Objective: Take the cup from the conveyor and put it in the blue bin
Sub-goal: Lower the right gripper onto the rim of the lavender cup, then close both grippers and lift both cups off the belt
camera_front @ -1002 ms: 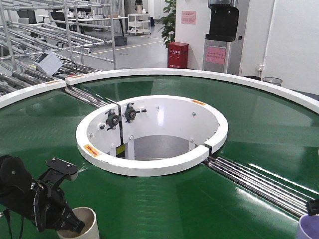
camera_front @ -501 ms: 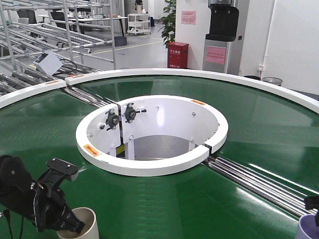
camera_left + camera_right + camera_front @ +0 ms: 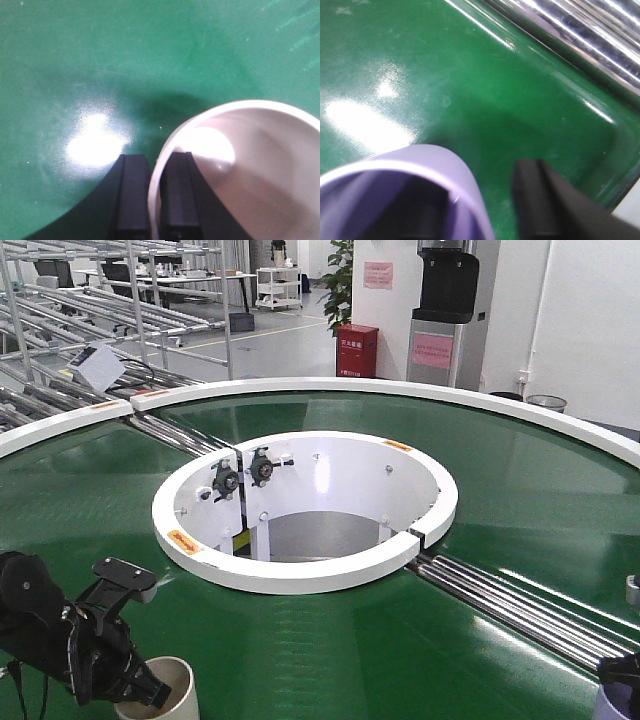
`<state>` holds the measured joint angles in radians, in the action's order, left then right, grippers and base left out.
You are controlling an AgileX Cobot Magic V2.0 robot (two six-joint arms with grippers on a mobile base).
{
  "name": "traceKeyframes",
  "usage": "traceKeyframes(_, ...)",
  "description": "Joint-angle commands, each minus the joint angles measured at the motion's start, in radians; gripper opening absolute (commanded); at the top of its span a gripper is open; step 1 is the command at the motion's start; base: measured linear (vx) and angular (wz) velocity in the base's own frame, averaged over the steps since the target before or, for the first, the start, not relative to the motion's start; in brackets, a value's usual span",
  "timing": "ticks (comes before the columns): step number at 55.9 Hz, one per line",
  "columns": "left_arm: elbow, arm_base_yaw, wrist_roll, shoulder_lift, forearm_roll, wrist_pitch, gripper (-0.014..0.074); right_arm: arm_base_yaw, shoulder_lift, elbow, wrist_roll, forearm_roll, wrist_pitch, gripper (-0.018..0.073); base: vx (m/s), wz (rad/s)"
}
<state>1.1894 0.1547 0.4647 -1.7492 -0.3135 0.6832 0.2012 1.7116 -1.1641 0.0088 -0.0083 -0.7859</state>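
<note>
The conveyor (image 3: 400,650) has a glossy dark-green belt around a white central ring (image 3: 300,578). A cream-white cup (image 3: 178,678) stands on the belt at the bottom left. My left gripper (image 3: 150,695) is shut on its rim; in the left wrist view (image 3: 156,167) one finger is outside and one inside the cup wall (image 3: 250,175). A purple cup (image 3: 620,708) stands at the bottom right edge. My right gripper (image 3: 620,670) is open over its rim (image 3: 420,157), one finger (image 3: 537,195) outside and apart from the wall, the other inside. The blue bin is out of view.
Steel roller strips (image 3: 520,605) cross the belt on the right and at the back left (image 3: 180,432). The white outer rim (image 3: 400,390) curves behind. Beyond stand metal racks (image 3: 80,310), a red box (image 3: 357,350), a water dispenser (image 3: 447,310) and a waste basket (image 3: 546,401).
My right gripper has sunk lower over the purple cup at the bottom right edge. My left gripper and the white cup have hardly moved.
</note>
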Motion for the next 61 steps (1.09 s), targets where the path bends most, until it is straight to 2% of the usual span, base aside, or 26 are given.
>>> traceKeyframes(1,0.027,0.006,0.001,0.047,-0.012,-0.04,-0.0008,0.005,-0.043,-0.032,-0.015,-0.003,0.025,0.0199,0.0,0.0)
traceKeyframes(16,0.027,0.006,0.001,0.047,-0.012,-0.05,-0.0008,0.005,-0.055,-0.033,-0.009,0.008,0.022,-0.0013,0.0,0.0)
traceKeyframes(26,0.027,0.006,-0.003,0.07,-0.015,-0.072,-0.0007,-0.024,-0.117,-0.034,-0.113,0.107,0.021,-0.0012,0.0,0.0)
traceKeyframes(31,0.027,0.006,-0.003,0.109,-0.021,-0.106,-0.0007,-0.066,-0.17,-0.034,-0.13,0.148,0.059,-0.0012,0.0,0.0)
traceKeyframes(39,0.027,0.006,-0.003,0.218,-0.021,-0.175,-0.0007,-0.18,-0.264,-0.035,-0.147,0.208,0.145,-0.0011,0.0,0.0)
traceKeyframes(49,0.027,0.006,-0.003,0.375,-0.019,-0.21,-0.0007,-0.346,-0.374,-0.036,-0.156,0.203,0.249,-0.0011,0.0,0.0)
traceKeyframes(54,0.027,0.006,-0.006,0.46,-0.019,-0.208,-0.0007,-0.411,-0.434,-0.063,-0.125,0.207,0.23,-0.0011,0.0,0.0)
traceKeyframes(61,0.026,0.006,-0.058,0.589,-0.011,-0.197,-0.0006,-0.437,-0.532,-0.101,-0.107,0.205,0.2,-0.0011,0.0,0.0)
